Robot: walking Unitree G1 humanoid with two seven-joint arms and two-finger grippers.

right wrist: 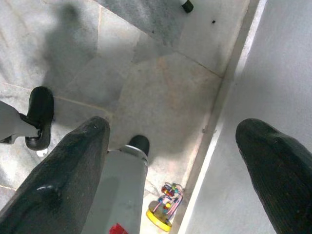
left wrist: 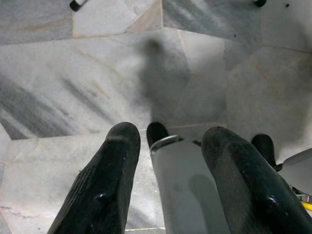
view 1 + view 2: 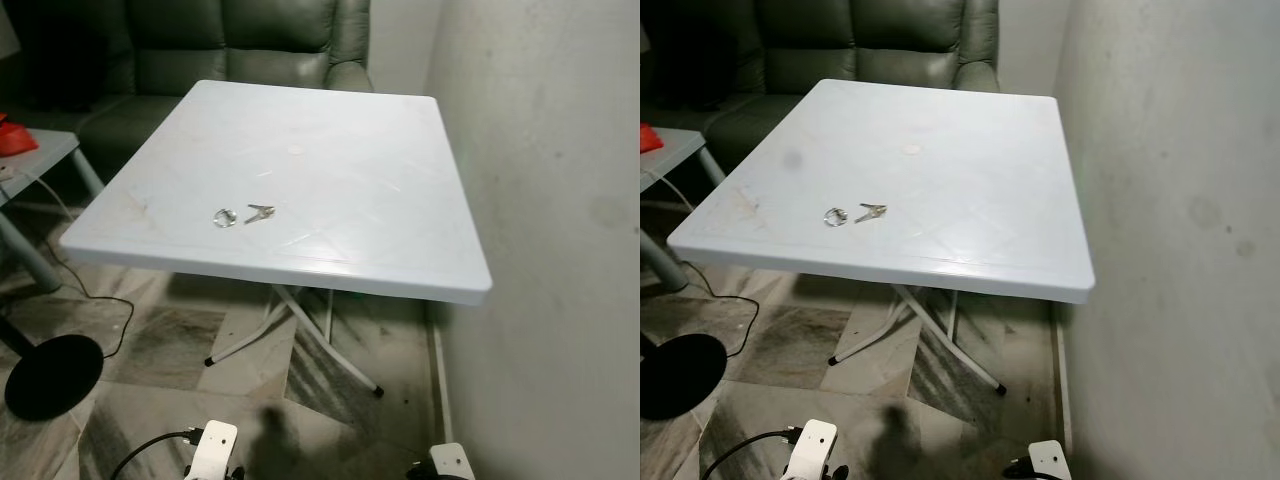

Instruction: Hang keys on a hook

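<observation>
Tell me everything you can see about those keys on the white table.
The keys are small and silvery, looking like metal, with a separate round ring on their left. They lie flat on the white table, toward its near left part, well inside the edge. Nothing else touches them and no tool is near. How many keys there are is too small to tell.

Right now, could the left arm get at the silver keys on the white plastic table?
Probably yes: the silver keys lie bare near the white plastic table's front-left edge. The left gripper hangs open toward the floor, so it must rise first.
</observation>
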